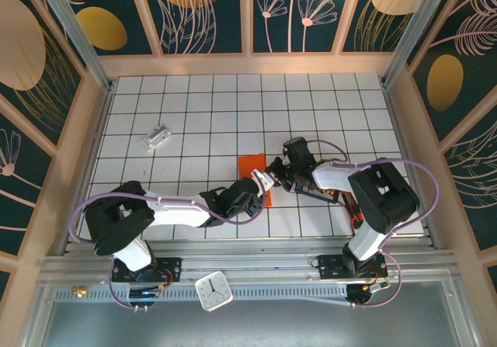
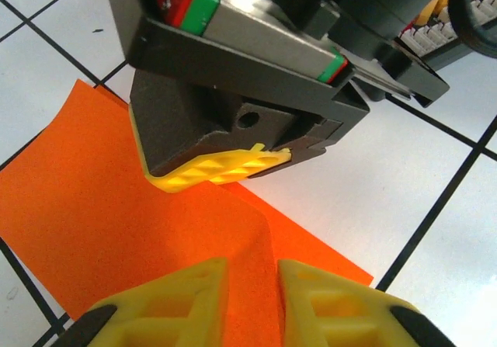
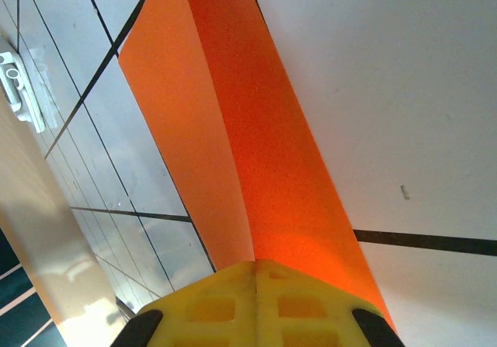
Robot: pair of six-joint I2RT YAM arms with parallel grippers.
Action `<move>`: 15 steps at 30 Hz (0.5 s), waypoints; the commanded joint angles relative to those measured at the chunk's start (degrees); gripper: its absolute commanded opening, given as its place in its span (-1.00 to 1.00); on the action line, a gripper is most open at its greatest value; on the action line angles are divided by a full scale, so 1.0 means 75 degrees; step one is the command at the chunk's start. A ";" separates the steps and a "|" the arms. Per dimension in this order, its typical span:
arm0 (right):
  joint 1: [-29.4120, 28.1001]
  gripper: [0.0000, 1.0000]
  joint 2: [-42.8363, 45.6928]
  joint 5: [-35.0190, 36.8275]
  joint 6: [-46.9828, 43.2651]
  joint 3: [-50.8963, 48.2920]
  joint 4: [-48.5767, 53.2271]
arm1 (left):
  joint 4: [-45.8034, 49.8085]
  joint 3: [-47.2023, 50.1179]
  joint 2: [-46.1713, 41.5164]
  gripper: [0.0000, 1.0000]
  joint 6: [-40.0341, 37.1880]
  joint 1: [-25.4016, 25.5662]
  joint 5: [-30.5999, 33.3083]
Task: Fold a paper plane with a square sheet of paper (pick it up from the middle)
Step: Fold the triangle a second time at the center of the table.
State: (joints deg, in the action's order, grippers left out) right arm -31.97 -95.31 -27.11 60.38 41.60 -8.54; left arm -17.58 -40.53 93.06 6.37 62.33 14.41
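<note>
The right gripper [image 3: 256, 273] is closed tight on the square sheet of paper [image 2: 101, 215]. Its yellow pads pinch one edge, so the orange sheet rises off the table [image 1: 194, 114] in a soft ridge running away from the pinch. The left gripper [image 2: 251, 275] faces it from close by, its jaws a little apart and straddling that ridge. A gap shows between its fingers, so I judge it has not clamped the paper. The sheet lies near the middle of the table, slightly toward the near edge and a touch right of centre, part of it flat on the tiles and part held up between the two grippers. This reads as an early fold: one side is lifted, ready to be brought over, with no sharp crease and no pointed nose to be seen. The next move, as I judge it, calls for the left jaws to close on the ridge or press it down. Both arms would then carry the lifted edge across so the corners meet before the fold is flattened. Thin paper held at one spot could twist or slip, so the pull wants to be gentle and even.
</note>
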 commanded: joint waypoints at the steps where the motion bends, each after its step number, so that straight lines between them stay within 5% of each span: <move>1: 0.0038 -1.00 -0.0024 -0.0088 -0.0081 -0.0004 0.0132 | 0.0120 -0.0276 -0.0038 -0.67 0.0121 0.0020 -0.0005; 7: 0.0042 -0.92 0.0013 -0.0047 -0.0196 0.0037 0.0218 | 0.0157 -0.0303 -0.0055 -0.99 0.0577 0.0008 -0.0263; 15: 0.0686 -0.46 0.1215 0.0150 -0.0994 -0.0384 0.0770 | -0.0078 -0.0293 -0.0144 -1.00 0.1845 -0.0107 -0.0906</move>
State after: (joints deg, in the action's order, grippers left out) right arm -28.18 -92.16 -26.83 56.77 40.47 -5.72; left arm -16.88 -41.69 93.03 14.44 62.17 10.79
